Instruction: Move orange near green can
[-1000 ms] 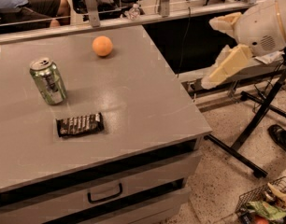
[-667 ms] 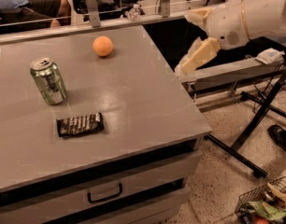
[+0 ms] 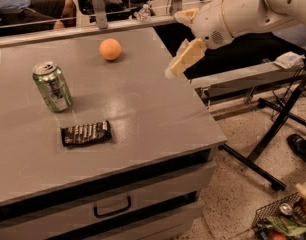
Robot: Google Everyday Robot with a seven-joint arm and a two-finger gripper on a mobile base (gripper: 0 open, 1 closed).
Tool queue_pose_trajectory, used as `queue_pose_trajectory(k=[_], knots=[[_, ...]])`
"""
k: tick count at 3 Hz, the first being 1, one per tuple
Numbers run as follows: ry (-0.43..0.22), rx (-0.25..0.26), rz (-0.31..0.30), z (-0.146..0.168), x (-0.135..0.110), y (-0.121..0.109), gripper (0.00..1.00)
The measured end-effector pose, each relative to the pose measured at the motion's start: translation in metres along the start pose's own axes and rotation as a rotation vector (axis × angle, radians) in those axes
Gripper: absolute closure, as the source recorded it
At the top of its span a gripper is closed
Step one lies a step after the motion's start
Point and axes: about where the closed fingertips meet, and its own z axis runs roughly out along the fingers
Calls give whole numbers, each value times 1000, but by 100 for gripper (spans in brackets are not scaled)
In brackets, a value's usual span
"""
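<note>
The orange [image 3: 110, 49] sits on the grey table [image 3: 158, 109] near its far edge. The green can [image 3: 53, 86] stands upright at the table's left, well in front of and to the left of the orange. My gripper [image 3: 179, 43] hangs on the white arm [image 3: 243, 11] above the table's right edge, to the right of the orange and apart from it. Its cream fingers [image 3: 186, 58] are spread open and hold nothing.
A flat dark snack-bar wrapper [image 3: 86, 133] lies in front of the can. The table has drawers with a handle [image 3: 112, 207]. Black stand legs [image 3: 273, 134] and a wire basket [image 3: 285, 219] are on the floor at the right. A rail [image 3: 83, 30] runs behind the table.
My arm and gripper have swung left, from off the table's right side to above its right edge, closer to the orange. The orange, can and wrapper have not moved.
</note>
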Motion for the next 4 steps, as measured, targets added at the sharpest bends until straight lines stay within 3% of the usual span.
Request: queue_pose_trajectory(k=[1,2,3,4], knots=[[-20,72,34,11,5,-7,0],[-105,155,83,44,22,-26,0],[-190,190,127,83,39,-47,0],[-200,170,187,119,45,-62,0]])
